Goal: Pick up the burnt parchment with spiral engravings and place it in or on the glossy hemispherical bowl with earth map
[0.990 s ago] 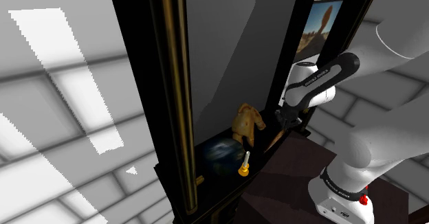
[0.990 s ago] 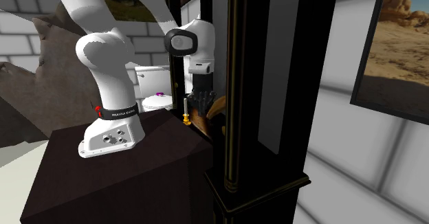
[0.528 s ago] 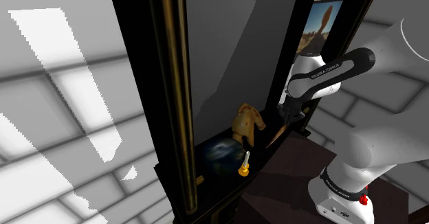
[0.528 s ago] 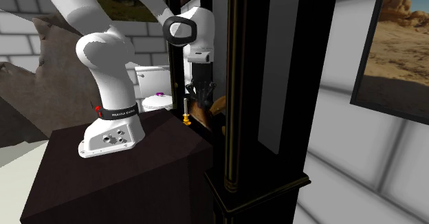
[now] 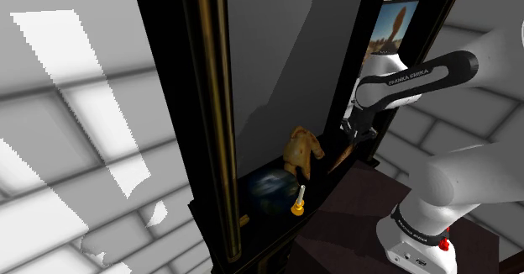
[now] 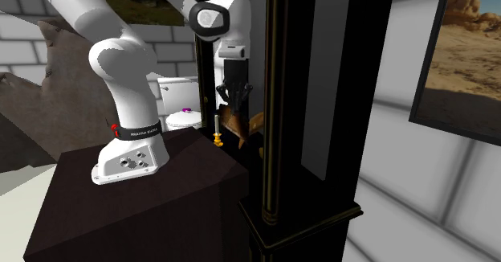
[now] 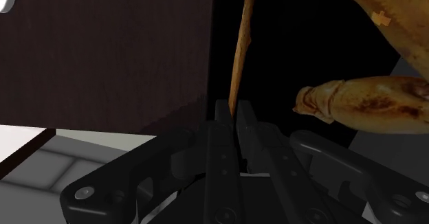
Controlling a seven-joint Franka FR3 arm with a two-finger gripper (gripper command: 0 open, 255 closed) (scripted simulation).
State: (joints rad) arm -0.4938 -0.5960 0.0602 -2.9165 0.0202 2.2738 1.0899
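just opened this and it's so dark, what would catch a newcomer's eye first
The black gripper clamped on a thin brown sheet, seen edge-on in the wrist view, stands out first. In the shoulder view, a dark blue globe bowl and a tan figure sit on the ledge of the black cabinet, left of the gripper.

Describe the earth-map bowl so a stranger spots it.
Find the tall black cabinet with gold trim. On its ledge sits the bowl. It is dark blue and glossy, unlike the tan figure and small yellow object beside it.
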